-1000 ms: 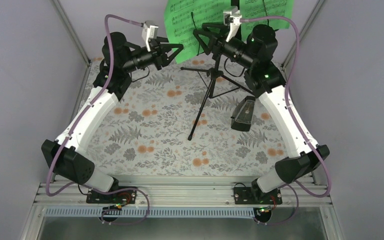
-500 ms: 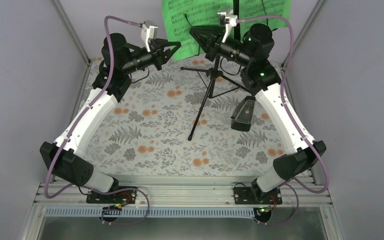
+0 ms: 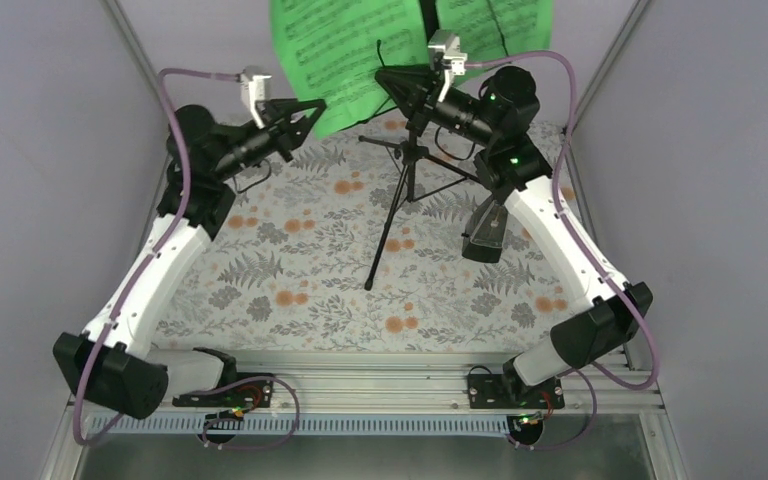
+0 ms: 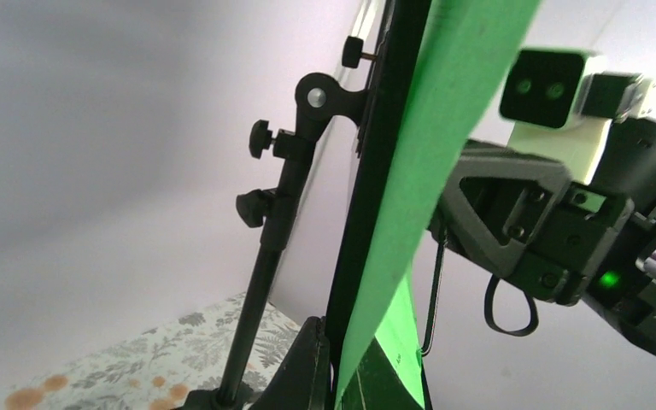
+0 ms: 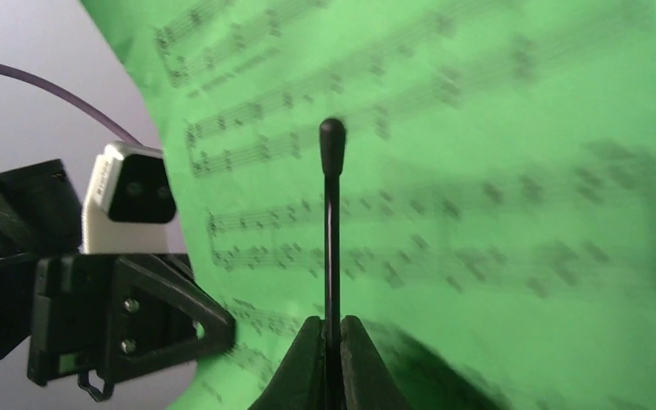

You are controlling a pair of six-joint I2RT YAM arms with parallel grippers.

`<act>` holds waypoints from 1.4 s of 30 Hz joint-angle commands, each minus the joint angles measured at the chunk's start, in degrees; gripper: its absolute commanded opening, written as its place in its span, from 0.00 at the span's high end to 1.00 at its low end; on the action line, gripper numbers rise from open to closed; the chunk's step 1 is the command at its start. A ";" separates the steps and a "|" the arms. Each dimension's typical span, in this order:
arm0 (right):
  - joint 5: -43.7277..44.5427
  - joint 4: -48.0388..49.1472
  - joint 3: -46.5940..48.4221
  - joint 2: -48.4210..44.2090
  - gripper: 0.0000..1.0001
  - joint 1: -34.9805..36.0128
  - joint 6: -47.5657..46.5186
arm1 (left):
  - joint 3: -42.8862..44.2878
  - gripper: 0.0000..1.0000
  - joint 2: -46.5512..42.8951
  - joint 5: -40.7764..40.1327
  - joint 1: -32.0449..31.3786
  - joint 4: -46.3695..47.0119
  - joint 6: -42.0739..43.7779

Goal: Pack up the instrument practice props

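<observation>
The black tripod music stand (image 3: 400, 185) stands at the back of the table, its desk covered by bright green music sheets (image 3: 335, 50). My left gripper (image 3: 312, 108) is shut on the lower left edge of the desk and sheets. In the left wrist view the jaws (image 4: 350, 384) clamp the black desk edge (image 4: 371, 171) and green sheet (image 4: 453, 111). My right gripper (image 3: 388, 80) is shut on the stand's thin black wire page holder (image 5: 331, 213), in front of the sheets (image 5: 495, 171). The dark pyramid metronome (image 3: 486, 228) stands to the right of the tripod.
A floral cloth (image 3: 300, 270) covers the table. Grey walls close in at left, right and back. The stand's pole with clamp knobs (image 4: 265, 256) is left of the desk. A metal rail (image 3: 360, 385) runs along the near edge.
Both grippers have moved left, and the stand and green sheets have shifted left with them. The left arm has swung further left. The metronome has not moved.
</observation>
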 commanded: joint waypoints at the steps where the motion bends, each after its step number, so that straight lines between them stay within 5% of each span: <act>1: 5.81 -0.56 1.39 0.81 0.96 -0.39 -0.95 | -7.94 0.98 -4.59 -2.90 7.58 1.35 -10.58; 7: 7.04 -1.82 2.21 1.83 0.96 -0.38 -0.65 | -14.35 0.98 -8.13 -0.06 11.54 2.53 -12.08; 20: 6.05 -1.04 1.70 2.23 0.96 -0.40 0.54 | -4.16 0.98 -4.11 6.59 11.33 -3.97 -3.39; 37: 9.12 -0.34 -2.42 -2.22 0.96 -0.38 1.27 | 11.40 0.97 5.81 1.39 1.32 -14.69 4.02; 42: 9.19 -0.83 -2.42 -2.62 0.96 -0.38 1.17 | 13.39 0.68 6.98 -0.34 0.64 -16.84 5.22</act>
